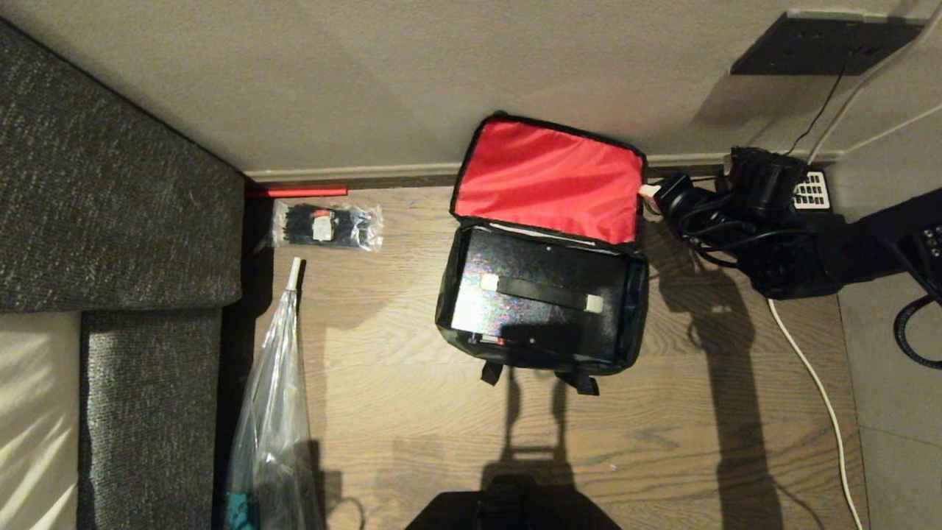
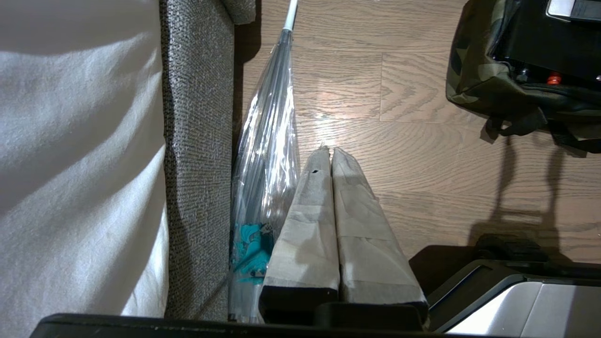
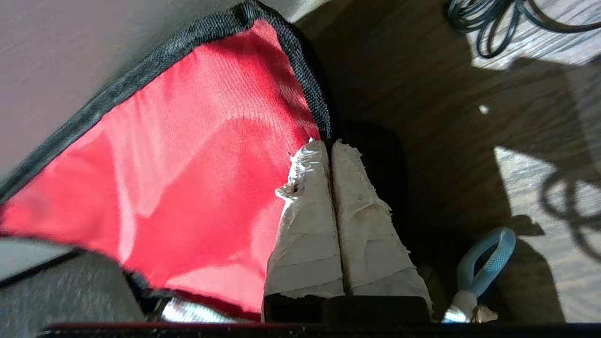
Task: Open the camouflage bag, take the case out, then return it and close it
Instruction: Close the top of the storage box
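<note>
The camouflage bag (image 1: 541,309) sits on the wooden floor (image 1: 412,412) at the centre of the head view, its red-lined lid (image 1: 548,180) flung back toward twelve o'clock and leaning against the wall. The case (image 1: 541,298) lies inside, filling the compartment — a strap crosses its top.

The right claw (image 3: 331,145) is at the lid's two-o'clock corner with its taped fingers (image 3: 357,197) pressed together against the black trim (image 3: 307,89). Whether any fabric is actually caught between them is hard to say; they look clenched on almost nothing.

That is the main risk: if the pinch holds only the trim's lip, the lid will likely slip out as soon as the arm pulls it forward over the case. A pull along the wrong arc could also drag the whole soft bag across the floor — nothing anchors it. The cables (image 1: 717,235) looped just beside the arm at three o'clock could snag.

The left claw (image 2: 331,152) hangs clenched and empty near the sofa (image 2: 197,141), beside a clear plastic umbrella (image 2: 267,155).
</note>
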Motion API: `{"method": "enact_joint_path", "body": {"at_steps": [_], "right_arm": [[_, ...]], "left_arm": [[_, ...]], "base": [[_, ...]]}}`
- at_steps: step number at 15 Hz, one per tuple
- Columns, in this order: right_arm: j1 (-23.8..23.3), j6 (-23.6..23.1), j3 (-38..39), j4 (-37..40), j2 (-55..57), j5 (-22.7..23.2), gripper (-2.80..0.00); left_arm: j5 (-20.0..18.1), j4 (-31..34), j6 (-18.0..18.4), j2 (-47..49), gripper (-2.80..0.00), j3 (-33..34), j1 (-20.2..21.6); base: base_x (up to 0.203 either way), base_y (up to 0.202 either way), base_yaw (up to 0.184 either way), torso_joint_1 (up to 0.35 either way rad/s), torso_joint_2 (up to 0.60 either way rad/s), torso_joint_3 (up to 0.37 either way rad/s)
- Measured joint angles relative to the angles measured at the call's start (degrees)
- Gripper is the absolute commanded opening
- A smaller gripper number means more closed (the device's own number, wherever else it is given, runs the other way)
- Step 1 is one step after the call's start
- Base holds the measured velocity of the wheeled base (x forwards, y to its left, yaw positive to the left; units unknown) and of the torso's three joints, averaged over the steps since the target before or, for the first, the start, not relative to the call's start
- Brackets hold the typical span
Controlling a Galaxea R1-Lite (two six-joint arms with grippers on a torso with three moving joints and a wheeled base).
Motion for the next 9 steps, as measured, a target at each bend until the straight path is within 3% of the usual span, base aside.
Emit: {"method": "enact_joint_path", "body": {"at_steps": [9], "right_arm": [[0.0, -0.7, 14.8, 0.2, -11.8, 4.2, -2.80]], "left_arm": [[0.0, 0.0, 0.0, 0.0, -2.80, 0.0, 0.0]], "base": [[0.000, 0.000, 0.000, 0.000, 0.00, 0.000]]}}
